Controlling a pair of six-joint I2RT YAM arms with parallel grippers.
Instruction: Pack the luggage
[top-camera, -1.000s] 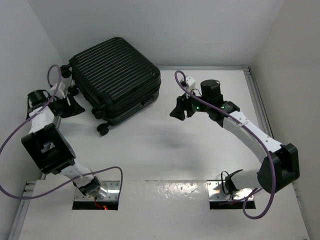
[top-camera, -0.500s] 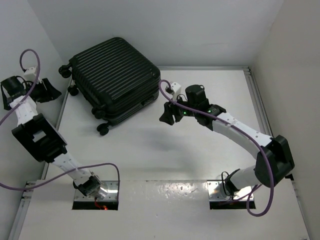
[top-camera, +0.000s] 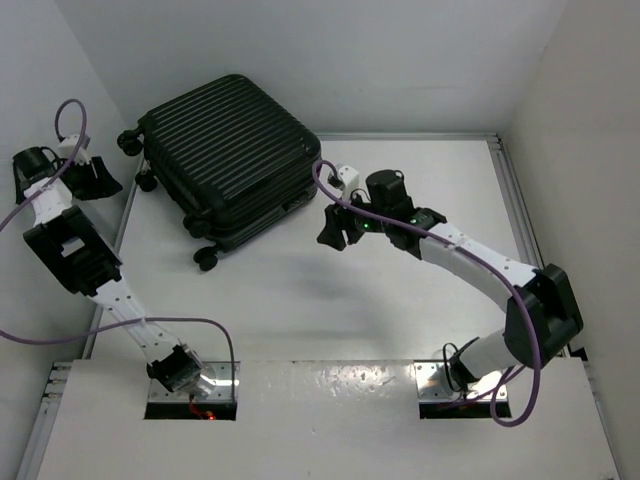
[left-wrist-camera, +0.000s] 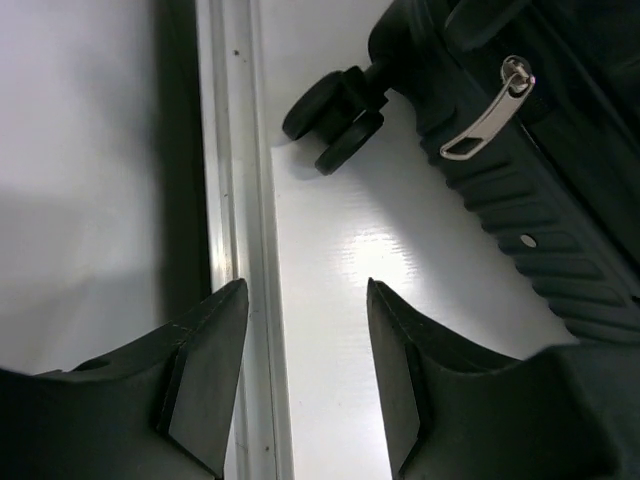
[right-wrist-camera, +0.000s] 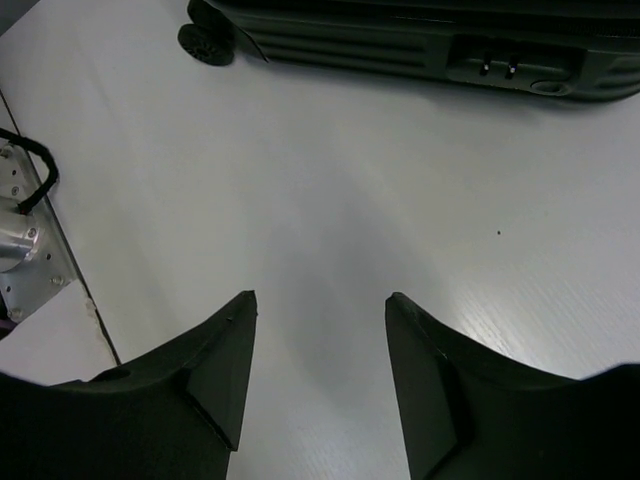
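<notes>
The luggage (top-camera: 232, 158) is a large black ribbed hard-shell suitcase lying closed at the back left of the table, wheels toward the left and front. My left gripper (top-camera: 103, 180) is open and empty, hovering at the table's left edge just left of the luggage. In the left wrist view the gripper (left-wrist-camera: 305, 290) faces a wheel (left-wrist-camera: 335, 115), a silver zipper pull (left-wrist-camera: 490, 110) and the ribbed shell (left-wrist-camera: 570, 200). My right gripper (top-camera: 335, 230) is open and empty, just right of the luggage's front corner. The right wrist view shows the gripper (right-wrist-camera: 320, 300) above bare table, with the luggage's side and its lock (right-wrist-camera: 510, 66) ahead.
A raised white rail (left-wrist-camera: 240, 200) runs along the table's left edge, with the side wall beyond it. A white wall stands close behind the luggage. Metal base plates (top-camera: 450, 385) sit at the near edge. A luggage wheel (right-wrist-camera: 205, 40) shows at the upper left of the right wrist view.
My left gripper has swung left, away from the luggage's side out to the table's left edge. My right gripper has moved left toward the luggage's front corner.
</notes>
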